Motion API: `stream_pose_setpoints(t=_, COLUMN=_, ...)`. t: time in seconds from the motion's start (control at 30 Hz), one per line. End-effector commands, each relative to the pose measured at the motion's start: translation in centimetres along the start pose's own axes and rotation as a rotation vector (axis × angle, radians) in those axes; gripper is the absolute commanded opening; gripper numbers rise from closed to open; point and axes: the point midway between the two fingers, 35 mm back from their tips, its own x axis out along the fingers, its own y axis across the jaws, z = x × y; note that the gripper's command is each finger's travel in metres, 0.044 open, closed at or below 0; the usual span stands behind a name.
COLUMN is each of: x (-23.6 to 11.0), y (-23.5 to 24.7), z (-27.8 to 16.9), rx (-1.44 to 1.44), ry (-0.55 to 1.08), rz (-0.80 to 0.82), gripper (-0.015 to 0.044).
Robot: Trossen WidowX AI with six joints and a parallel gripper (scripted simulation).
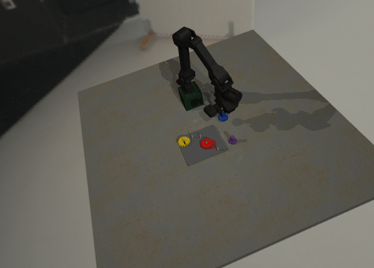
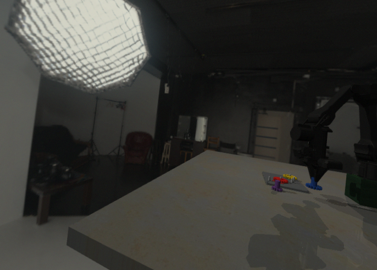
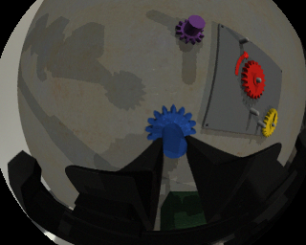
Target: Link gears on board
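Jaws [image 1: 222, 113] [image 2: 315, 181]: clamped on the blue gear's upright stem. Blue gear [image 1: 223, 118] [image 2: 313, 185] [image 3: 171, 126]: off the board [image 1: 199, 155] [image 2: 267, 175] [image 3: 224, 93], near its edge, teeth lowermost. Purple gear [image 1: 232, 140] [image 2: 277, 186] [image 3: 190, 31]: upright on the desk [image 1: 149, 202] [image 2: 188, 213] [image 3: 147, 45], beside the board.

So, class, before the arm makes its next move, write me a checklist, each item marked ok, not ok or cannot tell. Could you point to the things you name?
1. Gripper [image 1: 221, 113] [image 2: 315, 180] [image 3: 173, 141] shut on the blue gear [image 1: 223, 118] [image 2: 314, 186] [image 3: 173, 122] by its upright knob: ok.
2. Blue gear lifted above the table top [image 1: 140, 202] [image 2: 188, 219] [image 3: 147, 55]: cannot tell.
3. Red gear [image 1: 206, 143] [image 2: 280, 180] [image 3: 252, 79] and yellow gear [image 1: 185, 141] [image 2: 289, 176] [image 3: 271, 122] on their pegs: ok.
4. Empty pegs available on the grey board [image 1: 199, 156] [image 2: 267, 176] [image 3: 224, 88]: ok.
5. Purple gear [image 1: 232, 140] [image 2: 277, 186] [image 3: 190, 31] on the board: not ok; it stands beside it.
6. Chain linking red to yellow: not ok; no loose gear is placed.
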Motion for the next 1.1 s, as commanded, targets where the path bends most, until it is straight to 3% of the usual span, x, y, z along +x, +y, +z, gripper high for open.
stream_pose_setpoints(t=0.0, x=-1.6, y=0.2, z=0.3, rx=0.004, ry=-0.013, rz=0.001, gripper=0.0)
stream_pose_setpoints(t=0.87, x=-9.9, y=0.5, z=-0.9, rx=0.004, ry=-0.012, rz=0.002, gripper=0.0)
stream_pose_setpoints(t=1.07, x=-9.9, y=0.2, z=-0.9, rx=0.008, ry=-0.01, rz=0.001, gripper=0.0)
